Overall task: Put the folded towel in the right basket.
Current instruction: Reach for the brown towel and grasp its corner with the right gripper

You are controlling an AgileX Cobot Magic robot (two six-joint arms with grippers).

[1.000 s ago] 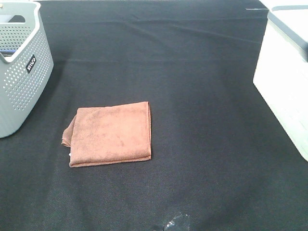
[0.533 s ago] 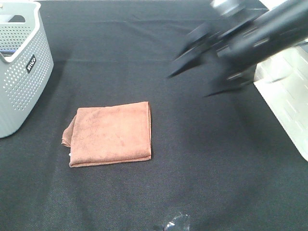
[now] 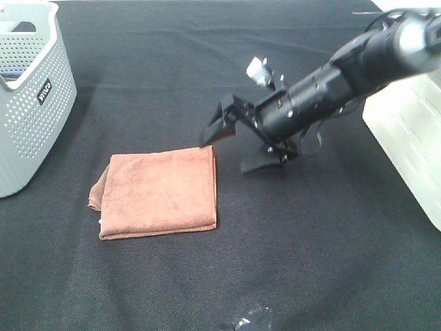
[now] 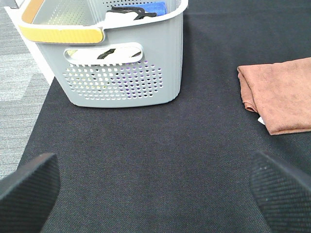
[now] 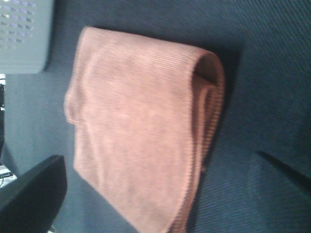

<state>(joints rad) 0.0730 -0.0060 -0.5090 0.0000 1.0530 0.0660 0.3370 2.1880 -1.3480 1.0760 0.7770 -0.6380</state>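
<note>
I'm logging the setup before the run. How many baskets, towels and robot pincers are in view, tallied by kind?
Baskets: 2, the grey perforated basket and the white basket.
Towels: 1, the folded brown towel.
Pincers: 2, the right pincer and the left pincer, the latter seen only in its own wrist view.
Total: 5.

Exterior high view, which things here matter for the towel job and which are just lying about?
For the job: folded towel; white right basket; right gripper, fingers open beside the towel.

Lying about: grey left basket; small shiny scrap at the near table edge.
</note>
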